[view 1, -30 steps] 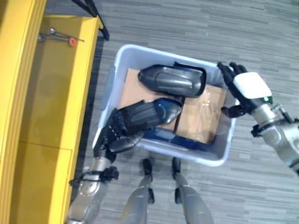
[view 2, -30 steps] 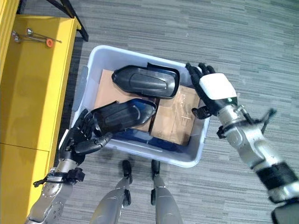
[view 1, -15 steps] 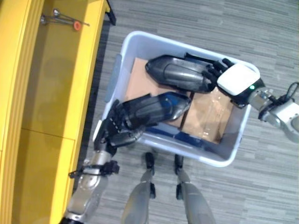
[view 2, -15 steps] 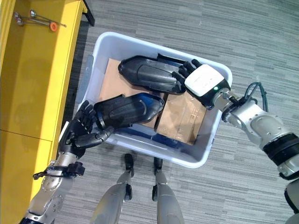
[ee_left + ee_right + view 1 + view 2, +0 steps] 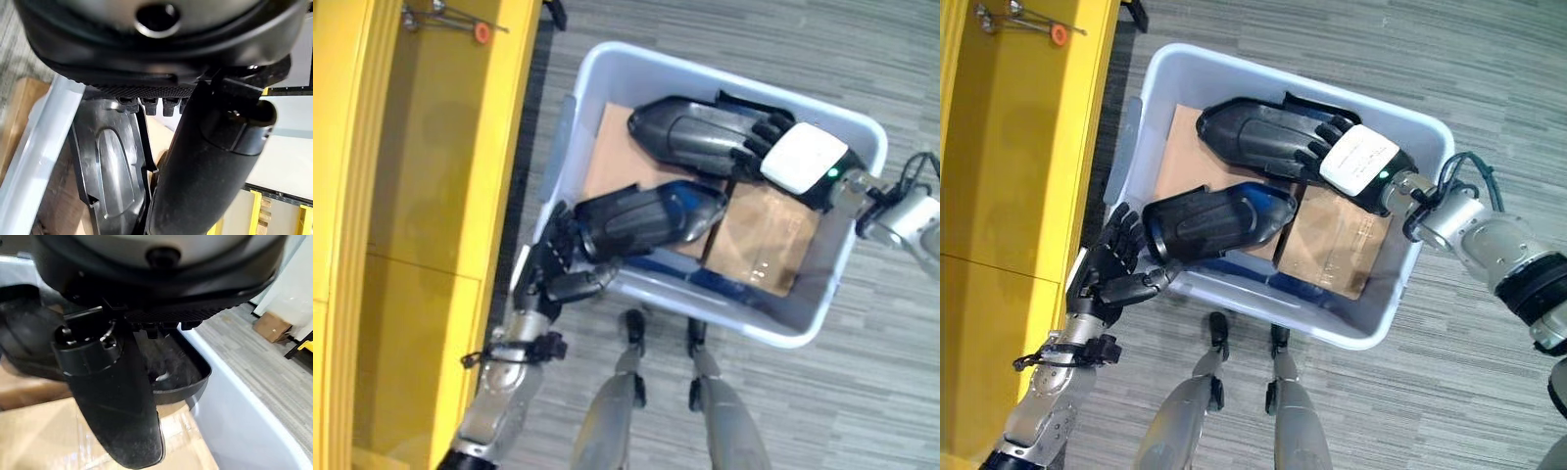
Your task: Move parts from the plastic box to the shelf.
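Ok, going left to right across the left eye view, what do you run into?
Yellow shelf → left hand at the plastic box's near-left corner → lower black part → brown cardboard → right hand → plastic box's right wall.

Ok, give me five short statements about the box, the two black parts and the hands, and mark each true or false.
1. Two black parts lie in the plastic box. True.
2. The right hand rests on the far black part. True.
3. The left hand is on the yellow shelf. False: it is at the box's near left corner, against the near black part.
4. The parts lie on brown cardboard. True.
5. A part already lies on the shelf. False: both are in the box.
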